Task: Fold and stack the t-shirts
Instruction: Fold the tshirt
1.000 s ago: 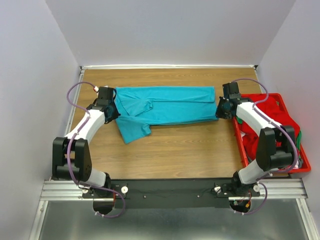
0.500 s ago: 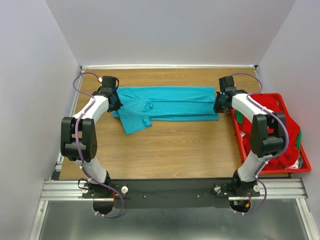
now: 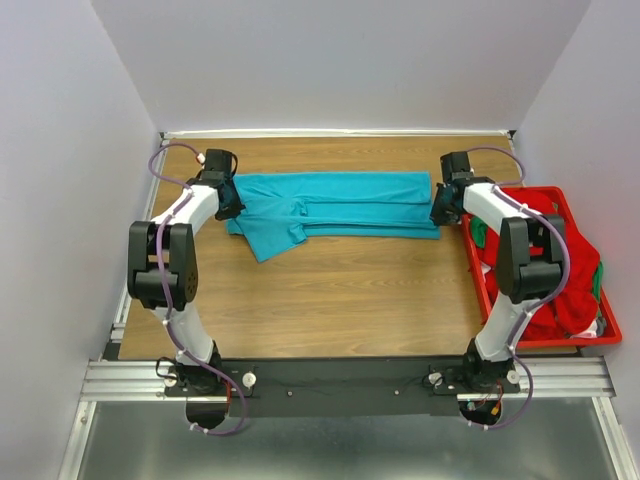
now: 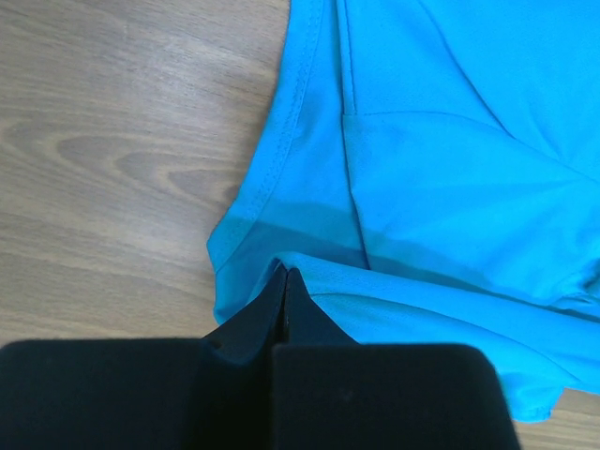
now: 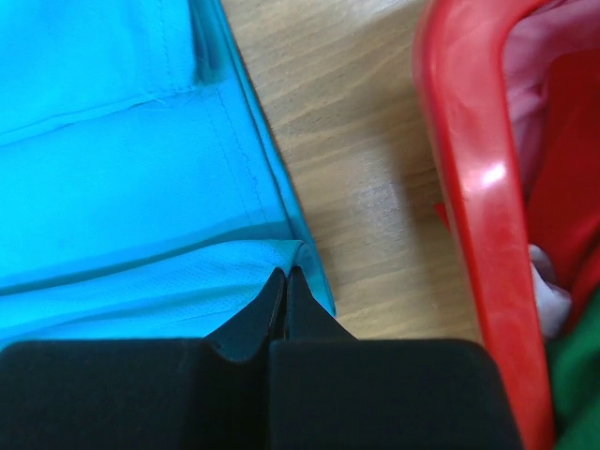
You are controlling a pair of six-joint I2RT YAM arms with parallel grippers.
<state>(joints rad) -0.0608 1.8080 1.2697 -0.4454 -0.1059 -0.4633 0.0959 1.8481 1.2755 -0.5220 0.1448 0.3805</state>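
A teal t-shirt (image 3: 335, 206) lies across the far half of the table, folded lengthwise into a long band, with one sleeve (image 3: 278, 238) sticking out toward the near left. My left gripper (image 3: 231, 203) is shut on the shirt's left edge; in the left wrist view the closed tips (image 4: 285, 275) pinch a fold of teal cloth (image 4: 450, 187). My right gripper (image 3: 438, 212) is shut on the shirt's right edge; its tips (image 5: 285, 273) pinch the hem of the teal cloth (image 5: 112, 178). More red and green shirts (image 3: 545, 250) lie heaped in the crate.
A red plastic crate (image 3: 479, 275) stands at the table's right edge, close beside my right gripper; its rim (image 5: 469, 197) shows in the right wrist view. Grey walls enclose the table on three sides. Bare wood (image 3: 340, 300) lies in front of the shirt.
Both grippers have carried the shirt's near edge toward the far side, narrowing the shirt into a thinner band. The sleeve at the left has shifted with it.
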